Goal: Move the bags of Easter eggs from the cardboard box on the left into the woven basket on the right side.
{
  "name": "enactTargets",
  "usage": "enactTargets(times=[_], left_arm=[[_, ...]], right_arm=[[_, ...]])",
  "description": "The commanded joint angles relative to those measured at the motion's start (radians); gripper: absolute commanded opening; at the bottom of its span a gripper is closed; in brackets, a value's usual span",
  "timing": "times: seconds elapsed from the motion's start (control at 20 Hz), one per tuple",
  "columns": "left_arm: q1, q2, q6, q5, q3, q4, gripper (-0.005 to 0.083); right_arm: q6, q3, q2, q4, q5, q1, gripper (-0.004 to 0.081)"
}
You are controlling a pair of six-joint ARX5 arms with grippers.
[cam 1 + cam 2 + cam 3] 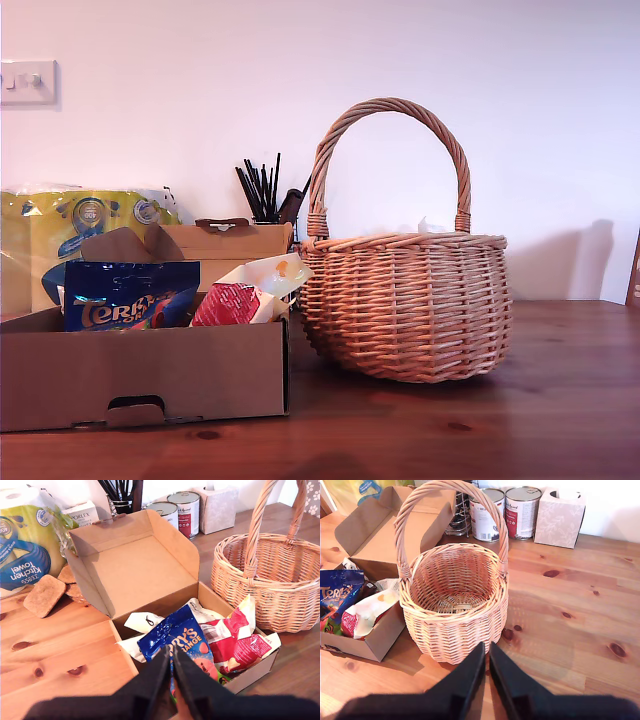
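The cardboard box [150, 372] [135, 570] [375, 640] stands open at the exterior view's left, lid flap up. Among the bags of Easter eggs in it are a dark blue "Terry's" pouch [125, 300] [175, 636] [337, 597], a red-and-cream pouch [228, 305] [240, 647] and a pale pouch [272, 274] [370, 611]. The woven basket [405, 300] [270, 580] [455, 620] sits beside the box, showing only wicker inside. My first gripper [170, 655] hovers shut over the blue pouch. My second gripper [485, 650] is shut above the table just in front of the basket. Neither arm shows in the exterior view.
A yellow-and-blue kitchen-towel pack [60, 240] [25, 555] stands behind the box, with brown cork squares [45, 595] next to it. A holder of black sticks [262, 190], two tins [520, 510], a tissue box [560, 517] and a white Porlex box [82, 512] line the wall.
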Motion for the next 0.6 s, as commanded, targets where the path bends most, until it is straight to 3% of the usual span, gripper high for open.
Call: enactTargets(times=[0.0,0.4,0.55], left_arm=[[0.002,-0.068,0.02,0.001,-0.071,0.09,-0.0024],[0.001,-0.068,0.02,0.005,-0.071,0.092,-0.0024],[0.001,-0.04,0.023,0.035,-0.069,0.175,-0.0024]], right_arm=[[-0.001,-0.006,-0.004,0.026,0.0,-0.005,-0.0012],[-0.001,-0.006,-0.004,0.027,0.0,-0.005,-0.0012],[-0.001,-0.006,-0.004,0.028,-0.001,-0.005,-0.0012]])
